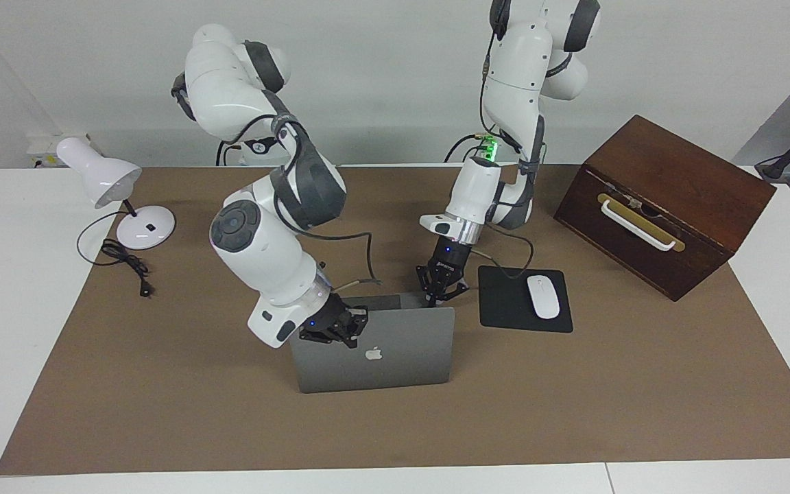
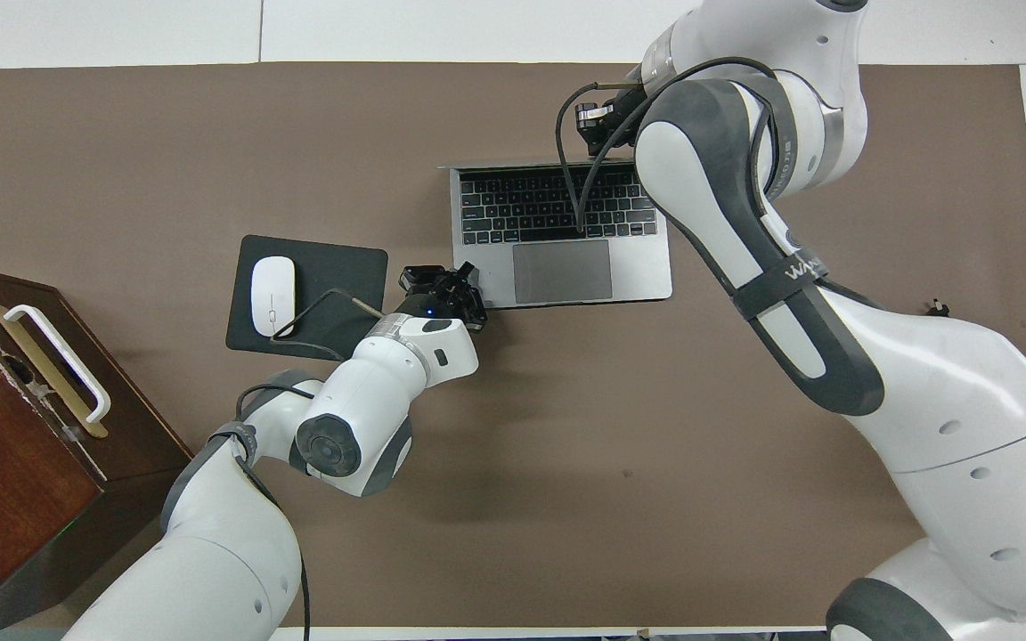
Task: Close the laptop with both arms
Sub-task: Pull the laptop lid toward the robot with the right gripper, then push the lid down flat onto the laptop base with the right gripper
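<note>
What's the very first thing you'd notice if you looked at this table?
The silver laptop in the middle of the brown mat, its lid standing up with the apple logo showing. Two big white arms meet at it: the right gripper at the lid's top edge, the left gripper at the base corner nearest the robots. The dark wooden box with a white handle sits at the left arm's end.

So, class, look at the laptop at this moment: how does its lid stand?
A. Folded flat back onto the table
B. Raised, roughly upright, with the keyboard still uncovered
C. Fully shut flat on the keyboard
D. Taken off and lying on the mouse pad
B: the laptop shows its lid standing with the logo toward the facing camera, and from overhead the keys are uncovered; the right gripper is at the lid's top edge.
</note>
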Motion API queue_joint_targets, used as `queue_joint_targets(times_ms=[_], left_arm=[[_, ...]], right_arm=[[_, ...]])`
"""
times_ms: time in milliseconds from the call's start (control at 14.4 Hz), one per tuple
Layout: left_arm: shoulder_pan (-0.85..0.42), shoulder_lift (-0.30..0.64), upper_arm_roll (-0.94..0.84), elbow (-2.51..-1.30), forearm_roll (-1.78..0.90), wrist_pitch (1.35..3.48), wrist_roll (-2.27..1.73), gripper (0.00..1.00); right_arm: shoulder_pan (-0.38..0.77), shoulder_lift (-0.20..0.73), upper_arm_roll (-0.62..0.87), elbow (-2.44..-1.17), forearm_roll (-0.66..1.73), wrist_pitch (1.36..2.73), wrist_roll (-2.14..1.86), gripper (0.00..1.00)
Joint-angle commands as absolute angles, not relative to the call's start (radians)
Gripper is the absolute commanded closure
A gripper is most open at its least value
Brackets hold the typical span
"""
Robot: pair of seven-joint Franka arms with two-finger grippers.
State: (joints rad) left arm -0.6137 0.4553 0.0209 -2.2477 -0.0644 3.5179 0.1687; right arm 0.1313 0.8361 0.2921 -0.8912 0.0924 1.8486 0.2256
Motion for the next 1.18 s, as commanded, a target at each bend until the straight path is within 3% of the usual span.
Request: queue_joint_targets(times_ms=[0, 1114], left_arm=[[-0.607, 0.453, 0.031, -2.307, -0.071, 3.507, 0.204, 1.0], [-0.603, 0.451, 0.031, -2.321, -0.071, 3.507, 0.227, 1.0]], right_arm=[[0.121, 0.825, 0.305, -0.911, 0.078, 1.813, 0.244, 1.0], [0.121, 0.825, 0.307, -1.015, 0.028, 1.807, 0.244, 1.0]])
